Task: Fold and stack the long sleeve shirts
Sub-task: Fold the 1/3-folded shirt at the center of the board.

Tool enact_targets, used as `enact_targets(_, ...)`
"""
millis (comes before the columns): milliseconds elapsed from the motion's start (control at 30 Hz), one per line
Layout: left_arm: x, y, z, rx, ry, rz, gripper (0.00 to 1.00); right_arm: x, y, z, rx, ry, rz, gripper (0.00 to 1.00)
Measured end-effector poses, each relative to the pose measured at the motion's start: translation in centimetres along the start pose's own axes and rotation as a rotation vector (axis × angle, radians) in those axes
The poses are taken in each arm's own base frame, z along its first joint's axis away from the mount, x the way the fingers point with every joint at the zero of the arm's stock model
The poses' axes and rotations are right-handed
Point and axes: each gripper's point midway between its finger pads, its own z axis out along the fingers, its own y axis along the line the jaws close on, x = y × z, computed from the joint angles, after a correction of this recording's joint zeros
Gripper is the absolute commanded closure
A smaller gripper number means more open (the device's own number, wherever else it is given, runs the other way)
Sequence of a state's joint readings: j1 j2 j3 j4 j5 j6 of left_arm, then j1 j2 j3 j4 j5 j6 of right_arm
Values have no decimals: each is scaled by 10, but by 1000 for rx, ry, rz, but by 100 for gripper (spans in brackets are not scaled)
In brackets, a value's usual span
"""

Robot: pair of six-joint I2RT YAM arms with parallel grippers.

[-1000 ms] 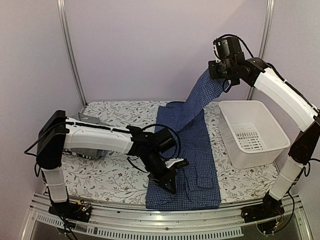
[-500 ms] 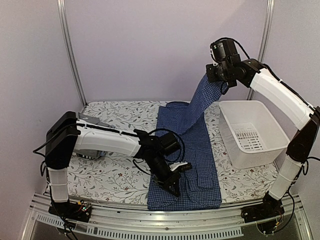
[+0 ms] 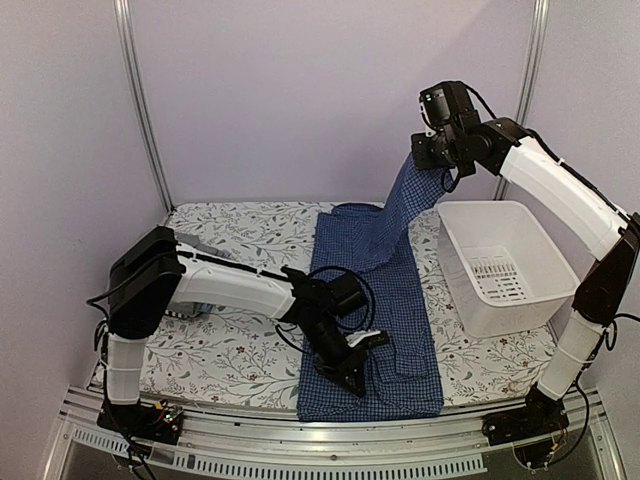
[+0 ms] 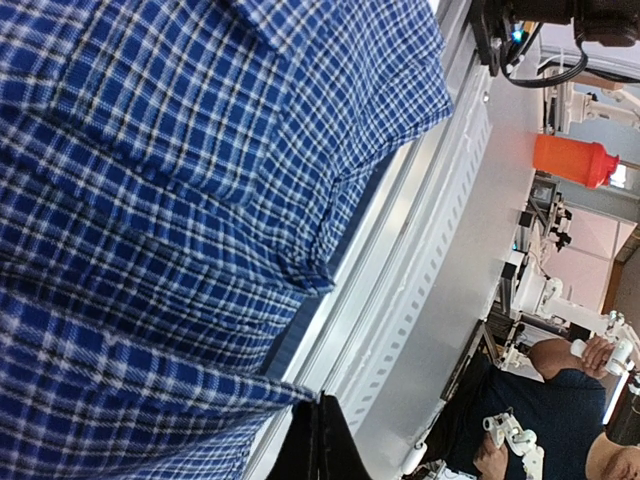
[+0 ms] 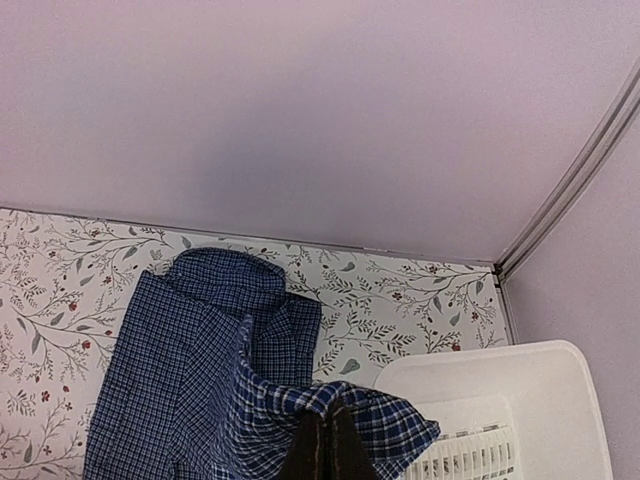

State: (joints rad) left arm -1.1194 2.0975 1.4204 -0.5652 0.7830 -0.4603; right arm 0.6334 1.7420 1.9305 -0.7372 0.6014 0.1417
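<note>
Shirt (image 3: 385,300): dark blue fine-check cloth, soft and creased; lies flat down the table's middle, collar at the far end, one sleeve pulled up taut.
Table (image 3: 240,230): floral-print cover.
Left fingers (image 4: 320,445): together, pinching the near hem.
Right fingers (image 5: 325,445): together, pinching the raised sleeve's end.
Basket (image 3: 505,300): white plastic, rectangular, slotted floor; just right of the cloth.

Left arm (image 3: 235,288), right arm (image 3: 560,190): white shells, black joints, looping black cables (image 3: 336,268).
</note>
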Motion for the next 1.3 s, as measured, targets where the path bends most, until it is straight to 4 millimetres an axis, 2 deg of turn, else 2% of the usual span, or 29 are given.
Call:
enact_targets(233,0,7,8,9,15,-13,99,-1,1,-5,-25,0,22,100)
enact_targets(467,-5,2,7,18,3,1,99,-17,-3,-17,-39,-37,47,100)
enact_targets(1300,-15,4,16,35,11,1,98,-22,-5,-20,-39,-48,51,100)
